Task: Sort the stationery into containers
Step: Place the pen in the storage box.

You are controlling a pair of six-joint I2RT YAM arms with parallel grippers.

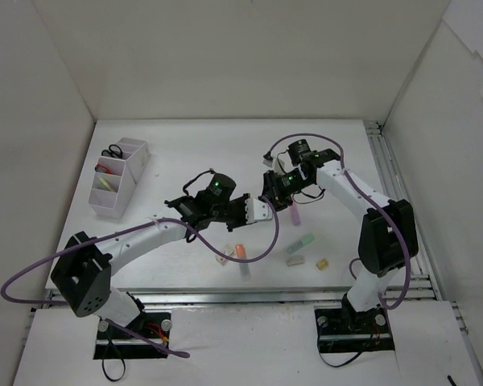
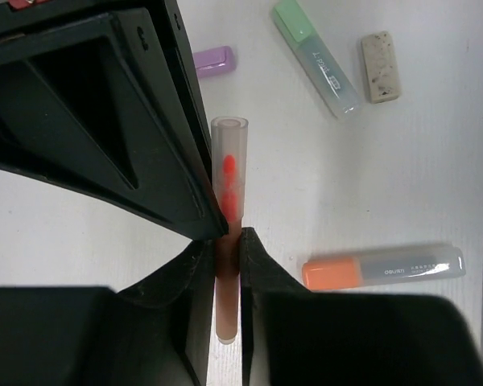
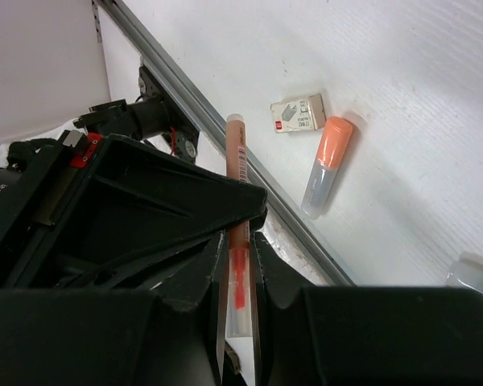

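A thin red pen point(image 2: 229, 181) with a clear cap is held above the table between both grippers. My left gripper point(image 1: 260, 211) is shut on its lower barrel, as the left wrist view point(image 2: 228, 269) shows. My right gripper point(image 1: 273, 196) is closed round the cap end of the same pen point(image 3: 237, 161), as the right wrist view point(image 3: 240, 265) shows. On the table below lie an orange highlighter point(image 1: 241, 251), a green highlighter point(image 1: 301, 243), a pink highlighter point(image 1: 295, 214) and whitish erasers point(image 1: 295, 260). The white organiser point(image 1: 133, 169) stands at the far left.
The organiser holds black-handled scissors point(image 1: 113, 152), a red item and a yellow highlighter point(image 1: 106, 184). A small boxed eraser point(image 3: 299, 112) lies beside the orange highlighter point(image 3: 328, 165). Another small eraser point(image 1: 322, 263) lies near the metal front rail point(image 1: 249, 291). White walls enclose the table.
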